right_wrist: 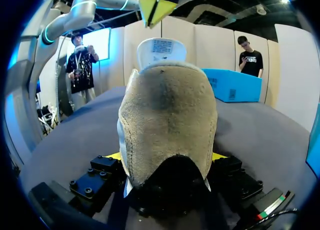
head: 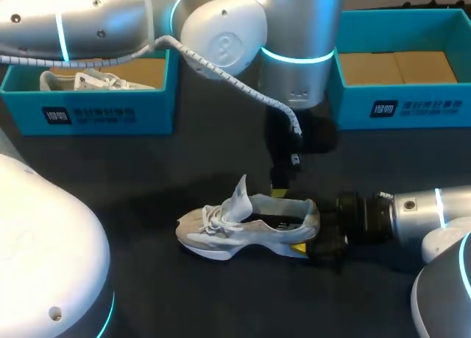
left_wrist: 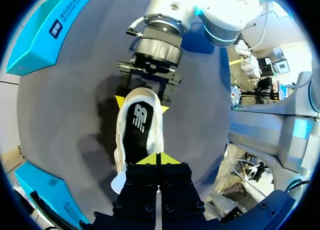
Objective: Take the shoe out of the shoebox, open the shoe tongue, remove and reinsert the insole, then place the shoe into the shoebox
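At the far left of the dark counter (head: 147, 176), a blue shoebox (head: 103, 113), with a second white shoe (head: 88, 80) lying inside. Near the middle, out on the bare counter and well apart from both boxes, the task's shoe (head: 243, 235): pale grey and white, upright on its sole, toe to the left, heel to the right. Laces (head: 213, 219) loose over the front. Tongue (head: 239, 194) pulled up and standing clear of the opening. Dark insole (left_wrist: 140, 122) lying flat inside, plain from the left wrist. Just above the opening, toward the heel, the left fingers (head: 277, 193), on the arm reaching in from the upper left: yellow tips pressed together, nothing visible between them; whether touching the insole, unclear. At the heel, the right fingers (right_wrist: 114, 156), in low from the right: clamped on the shoe, one yellow tip against each side of the heel. At the far right, a second blue shoebox (head: 412, 106), brown cardboard (head: 397, 67) across its floor.
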Motion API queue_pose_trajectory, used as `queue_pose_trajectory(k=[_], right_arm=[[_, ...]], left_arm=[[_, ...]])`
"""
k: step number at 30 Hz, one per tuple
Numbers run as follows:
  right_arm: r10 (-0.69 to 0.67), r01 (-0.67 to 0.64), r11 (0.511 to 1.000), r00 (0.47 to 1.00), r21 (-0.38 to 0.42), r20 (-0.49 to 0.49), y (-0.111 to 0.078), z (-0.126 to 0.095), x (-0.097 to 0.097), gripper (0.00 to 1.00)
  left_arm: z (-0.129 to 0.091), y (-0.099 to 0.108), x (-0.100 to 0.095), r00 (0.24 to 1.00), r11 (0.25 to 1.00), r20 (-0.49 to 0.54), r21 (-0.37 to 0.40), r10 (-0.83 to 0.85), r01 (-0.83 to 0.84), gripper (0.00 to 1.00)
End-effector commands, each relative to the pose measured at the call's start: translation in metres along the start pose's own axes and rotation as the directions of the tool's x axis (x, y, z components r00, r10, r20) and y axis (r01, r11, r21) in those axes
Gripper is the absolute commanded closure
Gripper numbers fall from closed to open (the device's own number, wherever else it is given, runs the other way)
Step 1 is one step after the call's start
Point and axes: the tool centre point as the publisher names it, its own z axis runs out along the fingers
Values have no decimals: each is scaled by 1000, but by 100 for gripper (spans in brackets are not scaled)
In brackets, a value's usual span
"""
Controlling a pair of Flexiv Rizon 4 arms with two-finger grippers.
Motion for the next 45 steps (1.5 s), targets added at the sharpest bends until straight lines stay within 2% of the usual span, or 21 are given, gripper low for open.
queue_pose_trajectory(k=[1, 7, 10, 14, 22, 26, 33, 41, 45], right_arm=[[0, 0, 1000, 1000, 3, 1, 0, 1, 0, 100], [0, 0, 1000, 1000, 3, 1, 0, 1, 0, 100], [0, 0, 1000, 1000, 3, 1, 0, 1, 0, 100], [0, 0, 1000, 1000, 3, 1, 0, 1, 0, 100], [0, 0, 1000, 1000, 3, 1, 0, 1, 0, 100], [0, 0, 1000, 1000, 3, 1, 0, 1, 0, 100], [0, 0, 1000, 1000, 3, 1, 0, 1, 0, 100], [0, 0, 1000, 1000, 3, 1, 0, 1, 0, 100], [0, 0, 1000, 1000, 3, 1, 0, 1, 0, 100]], left_arm=[[0, 7, 0, 1000, 1000, -1, 29, 2, -2, 100], [0, 7, 0, 1000, 1000, -1, 29, 2, -2, 100], [18, -3, -5, 999, 999, 35, 7, 33, -33, 100], [42, -12, -17, 999, 999, 14, -9, 51, -50, 100], [72, -21, -34, 998, 998, -32, -34, 56, -57, 100], [83, -20, -30, 997, 996, -38, -40, 74, -75, 100], [87, -21, -18, 996, 996, -9, -39, 84, -84, 100], [101, -16, -20, 997, 995, -25, -63, 79, -81, 100], [111, -6, -25, 997, 995, -45, -81, 59, -62, 100]])
